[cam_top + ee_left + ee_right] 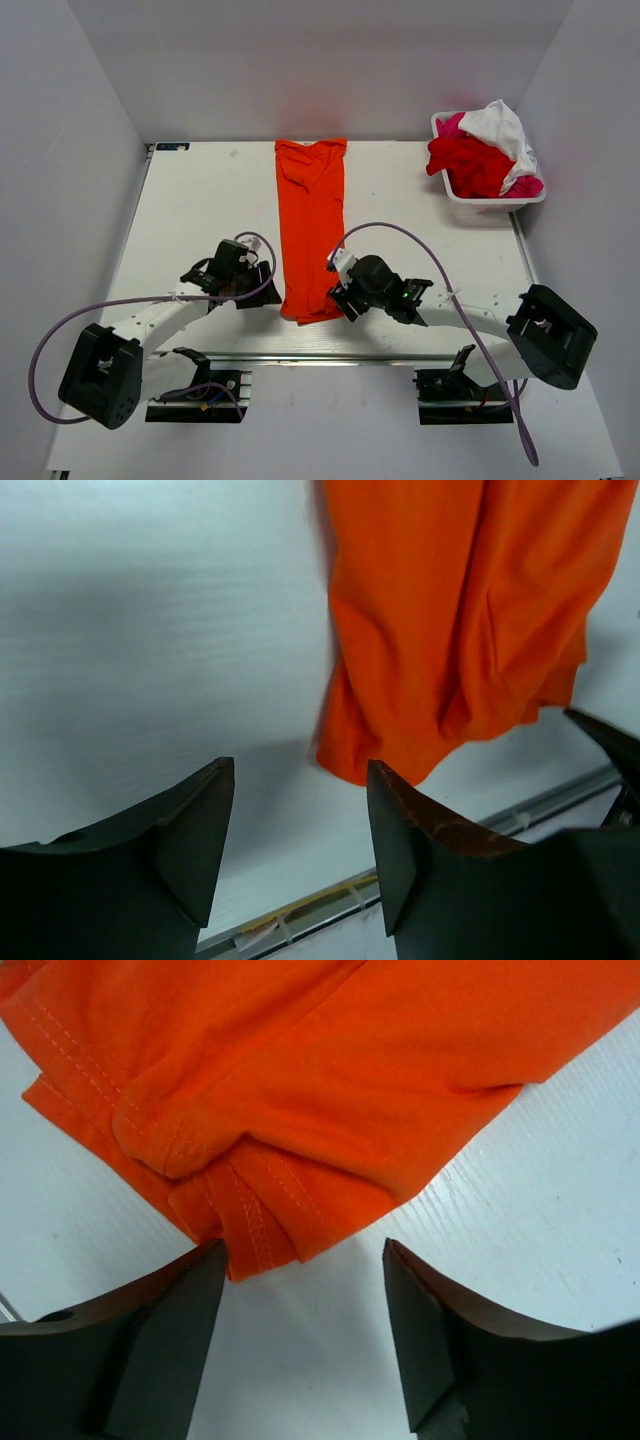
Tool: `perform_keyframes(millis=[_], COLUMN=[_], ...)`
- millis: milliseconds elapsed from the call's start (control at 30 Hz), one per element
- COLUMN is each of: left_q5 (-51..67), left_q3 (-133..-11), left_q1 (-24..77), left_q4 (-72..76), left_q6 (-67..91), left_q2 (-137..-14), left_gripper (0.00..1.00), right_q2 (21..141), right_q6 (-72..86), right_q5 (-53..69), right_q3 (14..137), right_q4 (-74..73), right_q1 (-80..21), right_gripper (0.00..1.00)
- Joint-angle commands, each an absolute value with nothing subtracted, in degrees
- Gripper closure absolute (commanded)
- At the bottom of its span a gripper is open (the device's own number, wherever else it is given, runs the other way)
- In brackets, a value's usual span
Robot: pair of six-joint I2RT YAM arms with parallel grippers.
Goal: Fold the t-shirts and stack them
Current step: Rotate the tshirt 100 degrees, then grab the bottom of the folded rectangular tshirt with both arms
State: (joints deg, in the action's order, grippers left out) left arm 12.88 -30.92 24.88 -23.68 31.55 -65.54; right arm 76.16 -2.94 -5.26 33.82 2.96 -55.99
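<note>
An orange t-shirt point(311, 225) lies folded into a long narrow strip down the middle of the white table point(200, 190), its hem end nearest the arms. My left gripper point(262, 290) stands just left of that near end, jaws open with only bare table between them; the shirt's corner point(440, 630) shows beyond its right finger. My right gripper point(340, 288) sits at the right near corner, open, with the stitched hem point(250, 1130) just past its fingertips and nothing held. Red, pink and white t-shirts point(485, 155) are heaped in a basket.
The white basket point(492, 203) stands at the table's back right corner. A metal rail point(330, 355) runs along the near table edge between the arm bases. Grey walls close in the left, back and right sides.
</note>
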Motion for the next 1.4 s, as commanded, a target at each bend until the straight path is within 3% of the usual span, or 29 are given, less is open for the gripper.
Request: perform_keyframes(millis=[0, 133, 300, 400, 433, 533, 700, 733, 767, 1100, 1367], left_q5=[19.0, 18.9, 18.3, 16.6, 15.7, 14.5, 15.6, 15.6, 15.6, 12.6, 9.8], left_q3=[-28.2, -27.0, -24.9, -25.5, -25.5, -26.2, -26.2, -26.2, -26.8, -33.0, -48.5], left_q1=[26.5, 28.8, 30.8, 32.1, 32.1, 33.2, 34.9, 34.9, 35.5, 36.0, 34.7], left_q4=[-17.6, -16.4, -12.0, -10.9, -10.9, -10.9, -7.8, -7.8, -8.3, -17.5, -22.5], left_q6=[33.4, 33.9, 35.0, 35.0, 35.0, 35.0, 35.5, 35.5, 35.5, 33.8, 33.2], left_q2=[-64.0, -64.0, -66.9, -70.2, -71.1, -74.2, -77.2, -77.2, -77.2, -67.6, -80.1], left_gripper=[0.37, 0.40, 0.40, 0.47, 0.49, 0.62, 1.00, 1.00, 1.00, 1.00, 1.00], right_q2=[77.4, 78.5, 79.1, 78.7, 78.5, 78.2, 79.7, 79.9, 79.8, 67.9, 75.1], right_q6=[-0.4, 2.7, 4.5, 5.9, 6.2, 7.2, 9.1, 9.6, 9.9, 12.3, 7.8], right_q5=[-6.2, -6.8, -6.1, -5.8, -5.5, -3.6, -1.8, -1.9, -2.1, -4.0, -17.3], right_q3=[32.8, 32.0, 30.4, 29.8, 29.4, 28.0, 27.2, 27.3, 27.4, 26.8, 38.1], right_q4=[9.0, 9.8, 10.0, 10.4, 10.6, 12.4, 14.0, 14.1, 14.2, 12.7, 6.5], right_q1=[-56.0, -56.0, -56.1, -56.1, -56.0, -56.1, -56.2, -56.2, -56.0, -56.2, -54.8], right_gripper=[0.32, 0.43, 0.44, 0.48, 0.54, 0.64, 0.88, 0.97, 1.00, 1.00, 1.00])
